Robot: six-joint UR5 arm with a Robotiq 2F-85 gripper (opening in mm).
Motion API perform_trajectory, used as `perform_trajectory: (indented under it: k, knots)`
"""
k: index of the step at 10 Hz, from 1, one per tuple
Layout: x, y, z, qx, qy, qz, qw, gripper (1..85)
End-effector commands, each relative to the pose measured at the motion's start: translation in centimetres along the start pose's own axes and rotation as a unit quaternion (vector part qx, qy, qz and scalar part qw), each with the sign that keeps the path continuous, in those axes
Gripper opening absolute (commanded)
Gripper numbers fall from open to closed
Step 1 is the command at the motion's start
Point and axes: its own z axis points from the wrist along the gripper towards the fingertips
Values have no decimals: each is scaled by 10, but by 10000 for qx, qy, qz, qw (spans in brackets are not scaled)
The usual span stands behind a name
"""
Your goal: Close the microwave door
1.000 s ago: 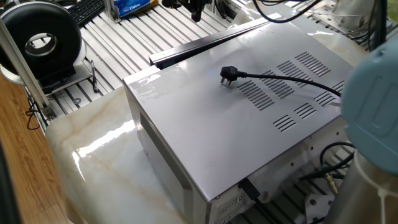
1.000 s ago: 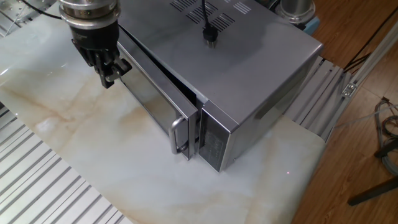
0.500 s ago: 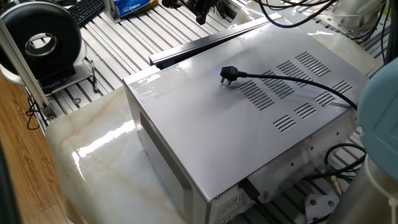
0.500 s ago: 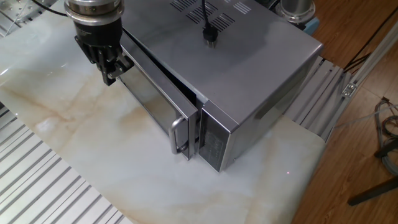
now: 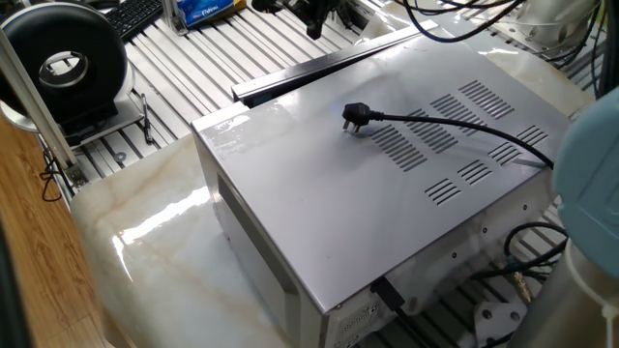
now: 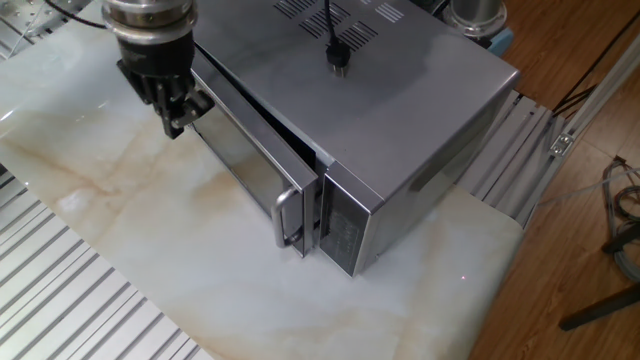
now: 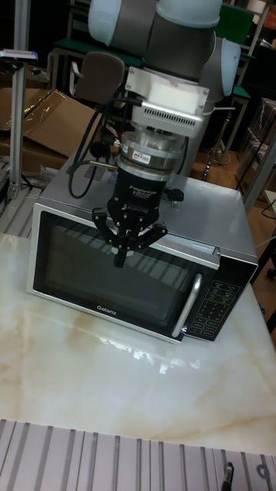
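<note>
The silver-grey microwave (image 6: 400,110) (image 5: 368,193) stands on the marble table with its black plug (image 5: 355,116) lying on top. The microwave door (image 6: 245,160) (image 7: 92,276), dark glass with a silver handle (image 6: 287,215), stands slightly ajar, with a narrow gap at the handle end. From behind, only the door's silver-grey top edge (image 5: 309,68) and dark inner side show. My gripper (image 6: 174,118) (image 7: 121,257) points down with its fingers together, at the door's outer face near the end away from the handle. Whether it touches the door I cannot tell.
The marble table (image 6: 130,230) stretches in front of the door, and a slotted aluminium surface (image 6: 60,300) borders it. A black round device (image 5: 63,68) and a keyboard (image 5: 135,14) lie beyond the microwave. Cables (image 5: 527,256) hang behind it.
The gripper has shifted only slightly along the door front. The door's gap looks unchanged.
</note>
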Motion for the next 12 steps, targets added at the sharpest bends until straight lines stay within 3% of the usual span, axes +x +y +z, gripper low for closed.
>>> perform_trajectory:
  k: [1, 4, 7, 9, 12]
  knots:
    - [-19, -5, 14, -112, 4, -181, 9998, 10]
    - [-28, -5, 6, -289, 205, -171, 9992, 10]
    - [-28, -7, 8, -243, 201, -191, 9993, 10]
    - [-17, -3, 2, -189, 114, -119, 9997, 10]
    - [14, 7, -5, -178, -30, 82, 9998, 10]
